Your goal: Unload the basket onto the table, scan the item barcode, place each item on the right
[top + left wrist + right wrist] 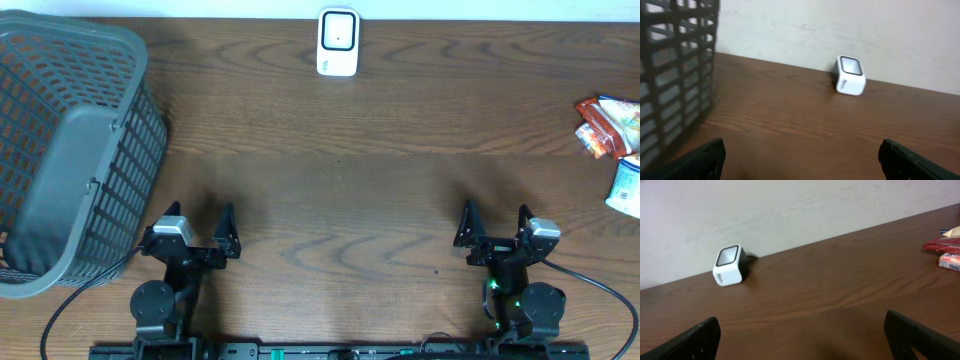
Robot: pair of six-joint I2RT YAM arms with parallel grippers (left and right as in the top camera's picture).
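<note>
Standing at the near table [330, 180] edge, left gripper [200, 218] and right gripper [495, 218] both gape empty; snack packets [606, 125] lie far right, white scanner [338, 42] stands at the far edge

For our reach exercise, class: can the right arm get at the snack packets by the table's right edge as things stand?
Probably yes. The right gripper is open and empty, and only bare table lies between it and the snack packets. They sit far out, though.

So the basket [130, 170] sits way over on the table's [330, 190] left, scanner [338, 42] middle of the far edge, packets [608, 125] at the right edge.
</note>
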